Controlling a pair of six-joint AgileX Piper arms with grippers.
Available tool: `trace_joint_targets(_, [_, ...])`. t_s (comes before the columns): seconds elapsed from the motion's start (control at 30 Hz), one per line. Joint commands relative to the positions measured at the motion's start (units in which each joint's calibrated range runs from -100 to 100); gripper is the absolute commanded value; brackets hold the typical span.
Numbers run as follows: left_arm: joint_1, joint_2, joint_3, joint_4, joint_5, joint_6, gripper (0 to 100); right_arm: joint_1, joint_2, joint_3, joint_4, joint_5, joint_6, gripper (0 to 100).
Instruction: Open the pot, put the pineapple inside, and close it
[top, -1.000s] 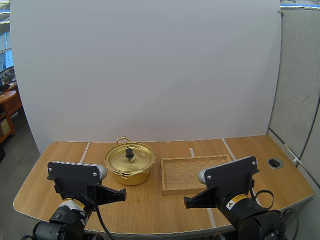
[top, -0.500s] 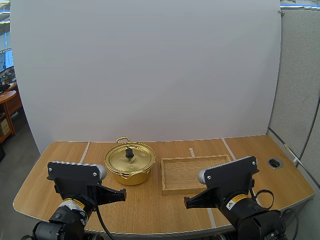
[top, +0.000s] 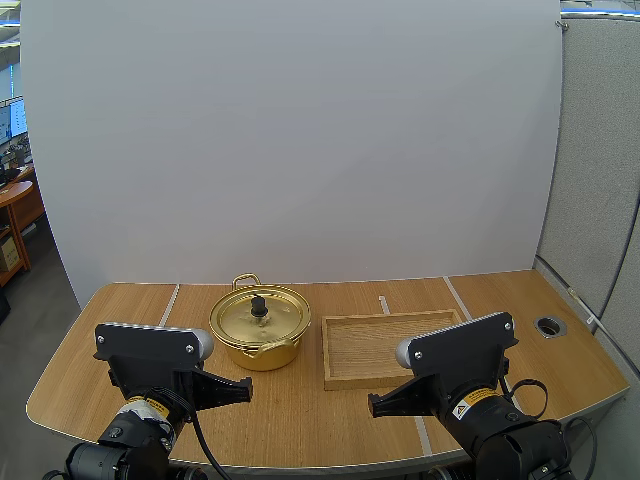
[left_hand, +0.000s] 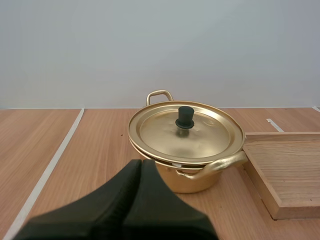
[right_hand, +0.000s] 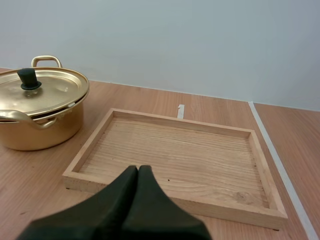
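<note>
- The table (top: 100, 340) is light wood and carries everything.
- The wooden tray (top: 372, 352) lies flat near the table's middle, a little toward its right edge.
- The pot (top: 252, 358), gold-coloured, stands just beside the tray's left rim without touching it, nearer the table's far edge than its near one.
- The lid (top: 282, 320) sits on the pot, black knob up.
- The left gripper (left_hand: 140, 167) is clenched on nothing, short of the pot.
- The right gripper (right_hand: 137, 171) is clenched on nothing, before the tray's near rim.

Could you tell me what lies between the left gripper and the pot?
Bare table only, between the left gripper and pot, as the left wrist view shows.
</note>
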Motion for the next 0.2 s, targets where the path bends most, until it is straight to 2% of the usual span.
trace_joint_targets(0.0, [0.07,-0.2,0.2,0.4,0.0,-0.6,0,-0.2,-0.2,0.0,-0.4,-0.1,-0.6,0])
trace_joint_targets(0.17, [0.07,-0.2,0.2,0.4,0.0,-0.6,0,-0.2,-0.2,0.0,-0.4,-0.1,-0.6,0])
